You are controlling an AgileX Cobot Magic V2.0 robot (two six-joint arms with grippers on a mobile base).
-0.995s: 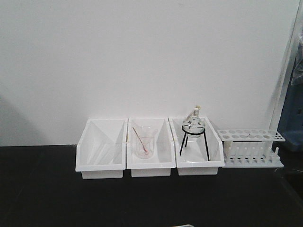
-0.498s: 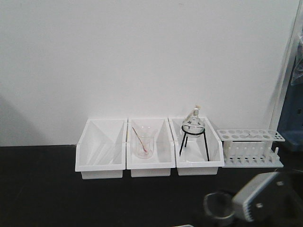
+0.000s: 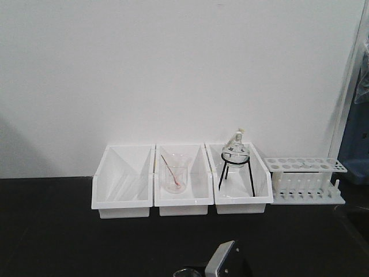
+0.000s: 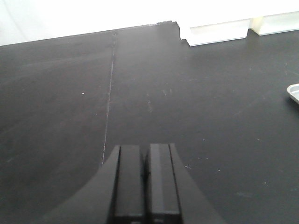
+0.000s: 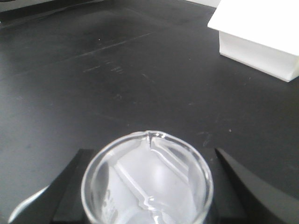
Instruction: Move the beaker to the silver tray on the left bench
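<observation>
While the right claw (image 5: 149, 153) grasps the small clear glass beaker (image 5: 147, 189) between its black fingers over the black desk (image 5: 93, 70), near a white plastic bin (image 5: 261, 32), the left claw (image 4: 145, 156) hangs clenched and empty, with the silver tray (image 4: 294, 93) showing only a corner on the desk nearby.

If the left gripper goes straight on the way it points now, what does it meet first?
Most likely the bare black bench: nothing stands in front of the left gripper. The white bin and tray corner lie off to the right.
</observation>
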